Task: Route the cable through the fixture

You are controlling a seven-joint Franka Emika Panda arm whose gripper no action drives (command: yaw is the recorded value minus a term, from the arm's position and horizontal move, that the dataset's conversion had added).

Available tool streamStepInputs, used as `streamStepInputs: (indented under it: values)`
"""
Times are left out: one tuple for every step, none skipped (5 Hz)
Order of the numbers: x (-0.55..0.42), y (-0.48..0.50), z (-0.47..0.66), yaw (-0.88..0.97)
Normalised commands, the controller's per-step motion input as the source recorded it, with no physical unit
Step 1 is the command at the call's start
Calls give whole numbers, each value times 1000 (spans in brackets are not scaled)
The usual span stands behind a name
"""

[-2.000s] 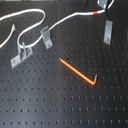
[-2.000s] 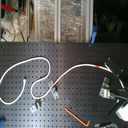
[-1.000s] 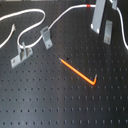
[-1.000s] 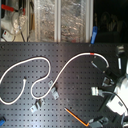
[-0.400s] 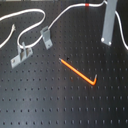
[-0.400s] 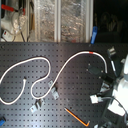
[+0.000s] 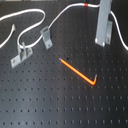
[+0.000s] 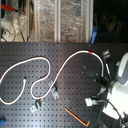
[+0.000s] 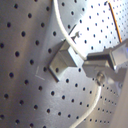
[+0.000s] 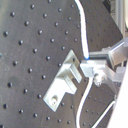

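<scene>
Tool (image 10: 91,64) fingers sit closed down narrow on the cable (image 10: 84,35), pinching the white cord just beside a small metal bracket (image 9: 62,62); both wrist views show the cord going in behind a fingertip and coming out the other side.

Compared with two seconds ago, the red band (image 7: 86,5) on the cable now lies further toward the first exterior view's left. In the second exterior view the arch of cord carrying it stands taller. My reading is that the cord is being drawn along and slack fed toward the bracket under the tool, so the routing is under way but not finished.

Across the first exterior view, left to right: the cable's loose end and its big loop lie on the black tabletop (image 7: 60,105). Next come a low bracket (image 7: 20,55) and an upright bracket (image 7: 46,37), with the cord curving close past the upright one. An orange rod (image 7: 77,71) lies apart from everything, and the tool hangs at the far right.

No bins or trays are in sight. The nearest things to holders are the brackets' slots. The cord crosses the top of the bracket by the tool, but I cannot tell whether it is seated in a slot
</scene>
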Motion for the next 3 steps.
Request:
streamStepInputs:
  values:
    - [-221, 105, 157, -169]
    - [-371, 174, 246, -29]
    - [-375, 156, 160, 0]
